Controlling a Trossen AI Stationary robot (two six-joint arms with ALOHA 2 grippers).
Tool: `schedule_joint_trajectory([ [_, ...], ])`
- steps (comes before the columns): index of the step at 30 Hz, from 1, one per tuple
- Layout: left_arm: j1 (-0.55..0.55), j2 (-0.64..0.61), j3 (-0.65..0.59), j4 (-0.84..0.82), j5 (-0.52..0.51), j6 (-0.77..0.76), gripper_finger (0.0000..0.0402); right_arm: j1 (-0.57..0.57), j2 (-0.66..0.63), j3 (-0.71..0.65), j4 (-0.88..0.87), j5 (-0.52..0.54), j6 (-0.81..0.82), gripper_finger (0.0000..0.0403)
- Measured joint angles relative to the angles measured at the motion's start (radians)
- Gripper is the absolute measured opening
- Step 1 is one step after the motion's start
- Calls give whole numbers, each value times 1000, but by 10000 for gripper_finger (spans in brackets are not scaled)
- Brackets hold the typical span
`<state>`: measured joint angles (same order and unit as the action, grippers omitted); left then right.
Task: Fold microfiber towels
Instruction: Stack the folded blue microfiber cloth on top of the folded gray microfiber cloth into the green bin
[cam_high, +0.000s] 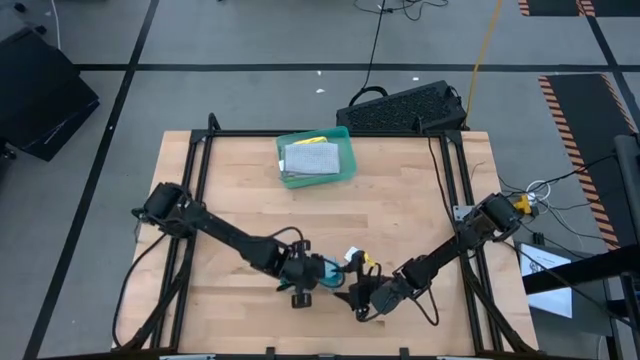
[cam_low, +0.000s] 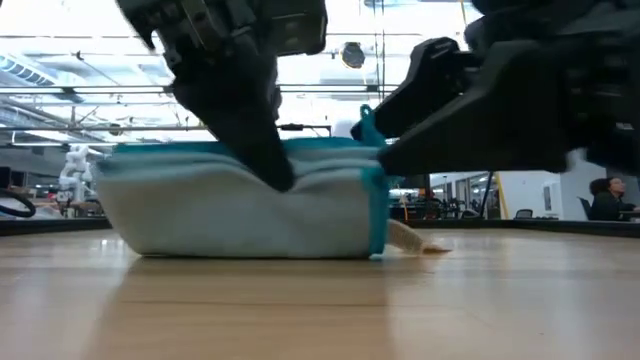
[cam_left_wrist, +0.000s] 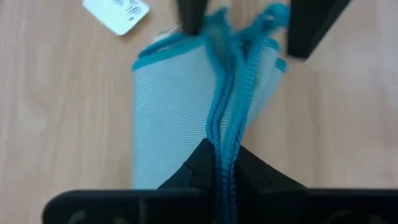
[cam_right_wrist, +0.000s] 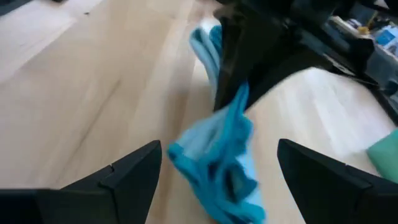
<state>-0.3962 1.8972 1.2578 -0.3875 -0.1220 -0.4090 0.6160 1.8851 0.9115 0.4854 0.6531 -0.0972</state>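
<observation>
Light blue towel, bunched at the table's near edge, pinched along its teal hem by the left gripper. Right gripper close beside, fingers spread wide around the cloth's other end. White tag flat on the wood. Farther back, green tray stacked with folded towels, black case beyond.

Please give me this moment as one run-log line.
left hand: shut on blue towel | right hand: open, around towel's far edge | tray: holds folded towels
</observation>
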Motion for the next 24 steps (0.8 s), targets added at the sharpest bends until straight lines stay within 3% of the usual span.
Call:
schedule_joint_trajectory([
  [8,38,-49,2,-8,53,-17,16,-36,15,-2,26,-71,0,314],
  [16,40,-102,2,6,73,-2,17,-66,26,-3,83,-1,1,306],
  [20,40,-111,2,14,73,12,16,-89,25,-3,157,-54,12,256],
  [24,40,-112,2,16,73,24,26,-108,25,-3,175,-68,44,161],
])
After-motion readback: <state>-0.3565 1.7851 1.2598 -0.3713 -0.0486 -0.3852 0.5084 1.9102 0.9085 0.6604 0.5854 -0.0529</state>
